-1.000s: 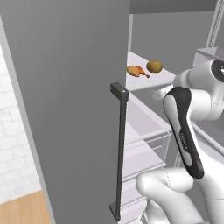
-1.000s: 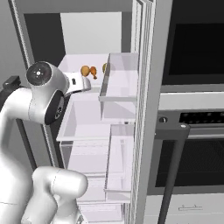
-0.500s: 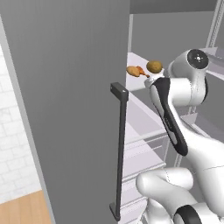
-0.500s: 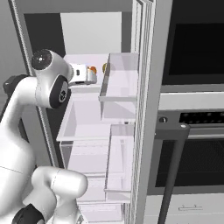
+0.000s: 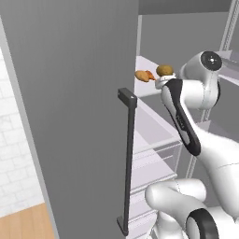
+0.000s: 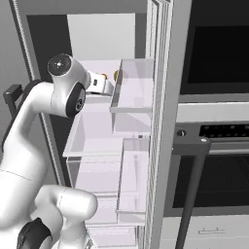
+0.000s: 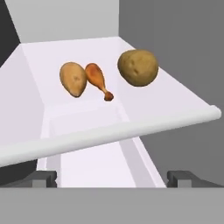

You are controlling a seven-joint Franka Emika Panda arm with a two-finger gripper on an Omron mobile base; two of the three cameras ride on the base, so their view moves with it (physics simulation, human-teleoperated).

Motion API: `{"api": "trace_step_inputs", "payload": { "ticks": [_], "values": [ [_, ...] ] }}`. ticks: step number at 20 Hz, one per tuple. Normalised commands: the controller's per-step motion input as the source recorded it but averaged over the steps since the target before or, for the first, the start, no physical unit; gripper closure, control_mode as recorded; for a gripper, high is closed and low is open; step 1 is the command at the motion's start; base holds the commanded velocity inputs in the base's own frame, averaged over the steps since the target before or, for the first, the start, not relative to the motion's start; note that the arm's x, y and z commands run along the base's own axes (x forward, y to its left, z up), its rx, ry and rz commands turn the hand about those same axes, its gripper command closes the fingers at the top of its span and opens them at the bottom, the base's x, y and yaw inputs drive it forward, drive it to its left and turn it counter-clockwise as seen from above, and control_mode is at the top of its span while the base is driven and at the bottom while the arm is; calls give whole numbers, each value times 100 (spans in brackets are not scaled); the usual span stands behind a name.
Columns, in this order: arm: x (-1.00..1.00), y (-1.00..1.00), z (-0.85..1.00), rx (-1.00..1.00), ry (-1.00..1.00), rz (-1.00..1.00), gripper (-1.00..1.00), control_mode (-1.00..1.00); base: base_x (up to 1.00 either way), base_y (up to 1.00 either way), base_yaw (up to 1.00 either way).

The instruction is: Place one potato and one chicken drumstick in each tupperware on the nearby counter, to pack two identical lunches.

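Observation:
On a white fridge shelf (image 7: 175, 98) lie two tan potatoes (image 7: 73, 78) (image 7: 138, 67) with an orange-brown chicken drumstick (image 7: 97, 78) between them. My gripper (image 7: 112, 177) is open and holds nothing; it sits just outside the shelf's front rail and points at the food from a short distance. From the left base view one potato (image 5: 164, 70) and the drumstick (image 5: 144, 75) show just past my hand. In the right base view my hand (image 6: 99, 85) is level with that shelf. The tupperware and the counter are out of view.
The open grey fridge door (image 5: 70, 116) with its dark bar handle (image 5: 127, 154) stands close on the left. Clear door bins (image 6: 133, 92) hang to the right of my hand. A rounded rail (image 7: 109, 135) edges the shelf. An oven (image 6: 214, 121) stands beside the fridge.
My arm has swung up and forward, bringing the hand to the shelf with the food. The jaws have stayed open. Potatoes and drumstick have not moved.

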Motion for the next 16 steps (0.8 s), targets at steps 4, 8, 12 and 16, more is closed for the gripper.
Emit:
{"api": "trace_step_inputs", "payload": {
  "ticks": [4,8,12,16],
  "values": [
    [56,0,0,0,3,0,-100,-100,0,0,0],
    [64,0,-5,0,2,0,-100,-100,0,0,0],
    [76,0,-13,0,8,1,-100,-100,0,0,0],
    [78,0,-17,0,12,2,-100,-100,0,0,0]
  ]
}}
